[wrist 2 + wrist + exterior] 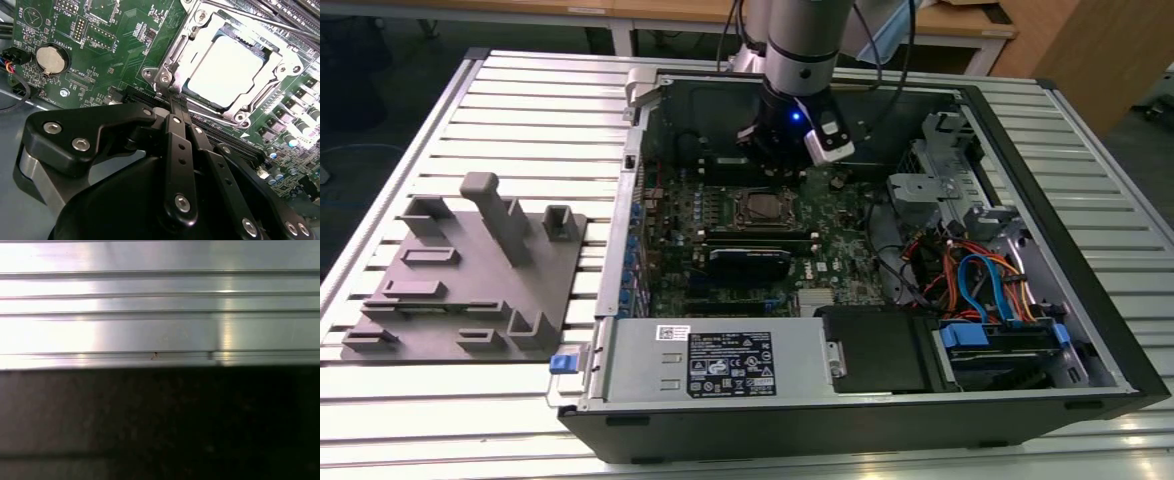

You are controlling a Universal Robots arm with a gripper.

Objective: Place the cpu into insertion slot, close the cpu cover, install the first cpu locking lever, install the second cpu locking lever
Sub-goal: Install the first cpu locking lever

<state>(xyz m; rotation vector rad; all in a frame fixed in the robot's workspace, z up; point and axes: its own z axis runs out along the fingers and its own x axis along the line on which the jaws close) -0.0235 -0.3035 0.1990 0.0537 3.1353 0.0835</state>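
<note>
**At the socket's corner: pincer clenched, tips against the hold-down hardware**

Nearest in the second wrist view, pincer (172, 100) clenched to a narrow point, tips touching the metal at the corner of the cpu cover (260, 102). Just beyond, cpu (225, 67) lying flat in the insertion slot (172, 60), silver top up, square, so no long axis to name. Cover down over it, framing the chip. Judged risks: tips slipping off the thin locking lever (240, 15) and scraping the green motherboard (100, 50); lever springing back if not hooked; cover shifting under sideways push. Farther out in the exterior view, open computer case (1107, 330) on the slatted worktop (520, 90).
</note>
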